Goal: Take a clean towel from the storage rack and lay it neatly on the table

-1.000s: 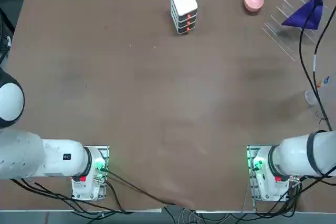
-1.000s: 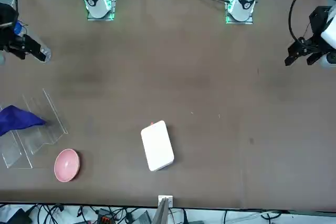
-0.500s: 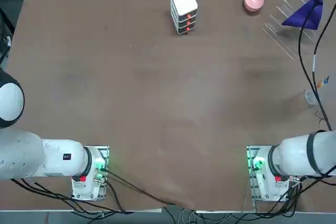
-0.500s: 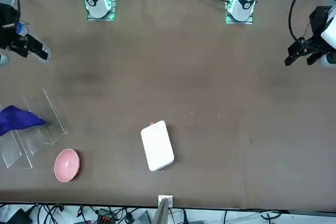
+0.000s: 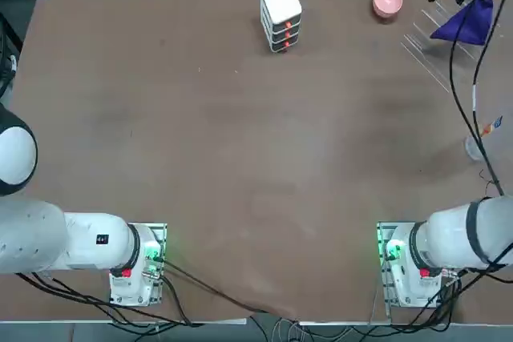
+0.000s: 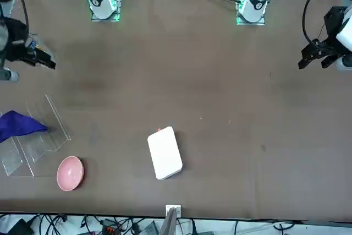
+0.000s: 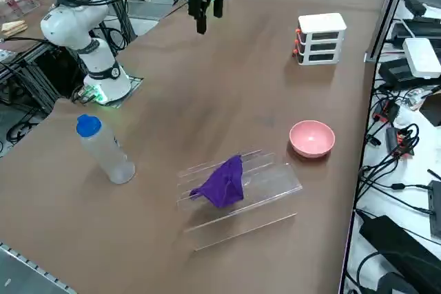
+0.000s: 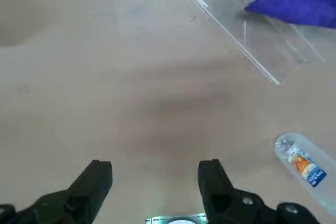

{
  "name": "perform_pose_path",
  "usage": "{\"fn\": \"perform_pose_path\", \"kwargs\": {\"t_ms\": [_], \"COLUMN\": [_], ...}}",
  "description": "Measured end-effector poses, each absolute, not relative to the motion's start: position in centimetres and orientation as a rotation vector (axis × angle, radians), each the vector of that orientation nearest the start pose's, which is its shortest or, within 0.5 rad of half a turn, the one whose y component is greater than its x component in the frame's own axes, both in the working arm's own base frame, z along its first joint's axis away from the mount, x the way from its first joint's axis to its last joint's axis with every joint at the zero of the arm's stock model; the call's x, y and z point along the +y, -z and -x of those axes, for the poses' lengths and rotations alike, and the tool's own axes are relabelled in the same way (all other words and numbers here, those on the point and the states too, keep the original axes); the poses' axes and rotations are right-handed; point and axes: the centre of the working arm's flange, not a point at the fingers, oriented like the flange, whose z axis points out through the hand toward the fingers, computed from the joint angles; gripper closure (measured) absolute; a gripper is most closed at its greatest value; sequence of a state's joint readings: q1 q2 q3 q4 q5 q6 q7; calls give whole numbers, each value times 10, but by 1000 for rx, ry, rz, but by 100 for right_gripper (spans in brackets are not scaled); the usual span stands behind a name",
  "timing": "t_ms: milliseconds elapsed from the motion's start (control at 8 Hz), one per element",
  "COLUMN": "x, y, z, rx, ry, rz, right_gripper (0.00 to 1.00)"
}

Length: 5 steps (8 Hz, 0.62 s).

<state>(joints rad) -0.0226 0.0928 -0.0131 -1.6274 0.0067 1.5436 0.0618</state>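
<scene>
Two fingers on the right gripper [image 8: 155,167] are hovering wide apart, empty, over the table [image 8: 105,119]. What's worrying you?

Towel [image 7: 222,182] is sitting bunched on the clear rack [image 7: 274,182], so a deep pinch could be catching a rod and dragging everything, tbh.

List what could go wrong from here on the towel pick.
Towel sits bunched in the clear rack, so the right gripper's open fingers may catch a rack wall instead of cloth. The rack looks light and could drag along if the cloth snags on its edges. The pink bowl stands close beside the rack; a wide swing or a trailing corner might knock it.
</scene>
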Motion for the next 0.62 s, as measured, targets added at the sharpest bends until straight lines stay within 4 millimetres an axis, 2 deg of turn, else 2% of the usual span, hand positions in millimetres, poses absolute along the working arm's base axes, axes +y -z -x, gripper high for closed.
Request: {"fn": "perform_pose_path", "kwargs": {"t_ms": [250,375,625], "x": [-32,-42,-59], "y": [-515,-497,-454], "z": [-588,-601,-635], "rx": [-86,-202,-520], "ry": [-293,-290,-206], "rz": [3181,3266,3377], "right_gripper": [3,2,2]}}
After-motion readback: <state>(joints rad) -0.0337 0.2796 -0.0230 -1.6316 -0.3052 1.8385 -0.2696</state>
